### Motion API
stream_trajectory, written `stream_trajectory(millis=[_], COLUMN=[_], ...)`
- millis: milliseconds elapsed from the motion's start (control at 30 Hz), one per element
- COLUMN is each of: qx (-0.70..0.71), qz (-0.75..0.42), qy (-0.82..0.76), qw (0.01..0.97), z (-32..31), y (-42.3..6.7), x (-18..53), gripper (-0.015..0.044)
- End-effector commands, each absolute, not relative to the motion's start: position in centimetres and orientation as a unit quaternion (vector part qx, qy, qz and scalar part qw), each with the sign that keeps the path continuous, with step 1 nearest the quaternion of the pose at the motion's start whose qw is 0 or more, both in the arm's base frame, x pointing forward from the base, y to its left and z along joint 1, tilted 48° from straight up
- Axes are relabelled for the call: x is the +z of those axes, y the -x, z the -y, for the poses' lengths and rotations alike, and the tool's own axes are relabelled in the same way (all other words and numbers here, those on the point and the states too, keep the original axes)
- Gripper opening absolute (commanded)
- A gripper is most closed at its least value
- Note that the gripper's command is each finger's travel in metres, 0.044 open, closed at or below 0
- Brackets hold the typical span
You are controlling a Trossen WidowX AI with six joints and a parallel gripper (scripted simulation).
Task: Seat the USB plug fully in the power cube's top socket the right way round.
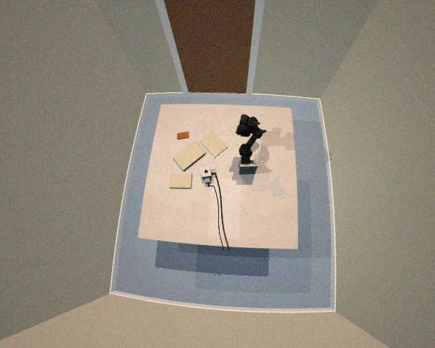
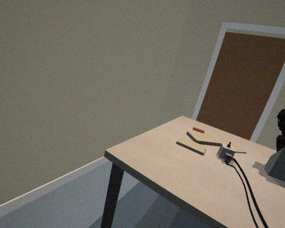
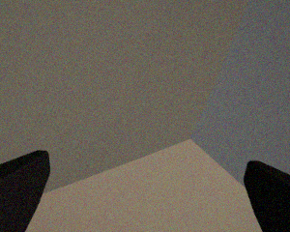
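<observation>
Top view shows the table with the cube just left of centre, a small dark plug on its upper face and two black cables running from it down to the lower table edge. The arm stands right of the cube, well apart from it, folded up over its grey base, its head turned toward the upper part of the frame. Three pale slabs and an orange block lie to the left and upper left of the cube.

In the exterior view the plug stands up from the cube at the right of the frame; whether it tilts is too small to tell. Only part of the arm shows at the right edge.

The wrist view has the gripper spread wide, its dark fingers at the lower corners with nothing between them, looking past a table corner at the wall. Neither cube nor plug is in that view.

By my reading, no step on the plug has begun; the work in hand is the first reach. The next move calls for swinging the head round and down toward the cube, lining the open jaws on either side of the plug from above, and closing on it without snagging the cables or shoving the cube into the slab just beside it. After that would come pulling it free, turning it over and pressing it home.
</observation>
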State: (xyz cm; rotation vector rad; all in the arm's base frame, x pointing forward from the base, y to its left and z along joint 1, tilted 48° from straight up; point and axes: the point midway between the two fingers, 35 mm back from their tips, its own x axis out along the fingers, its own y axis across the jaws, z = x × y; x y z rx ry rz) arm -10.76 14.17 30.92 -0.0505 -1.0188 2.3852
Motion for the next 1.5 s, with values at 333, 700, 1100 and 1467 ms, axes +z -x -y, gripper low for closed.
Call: stream_trajectory(millis=[333,700,1100,1467], qx=[0.811,0.632,0.414,0.313], qz=[0.152,-0.123,-0.417,-0.552], qy=[0.095,0.319,0.609,0.75], qw=[0.556,0.696,0.533,0.186], z=[-28.0,-32.6,-23.2,-13.0], y=[-1.1,-16.1,-27.1,-30.7], x=[29.8,18.1,4.6,-0.1], gripper=[0.044,0.044,0.044,0.044])
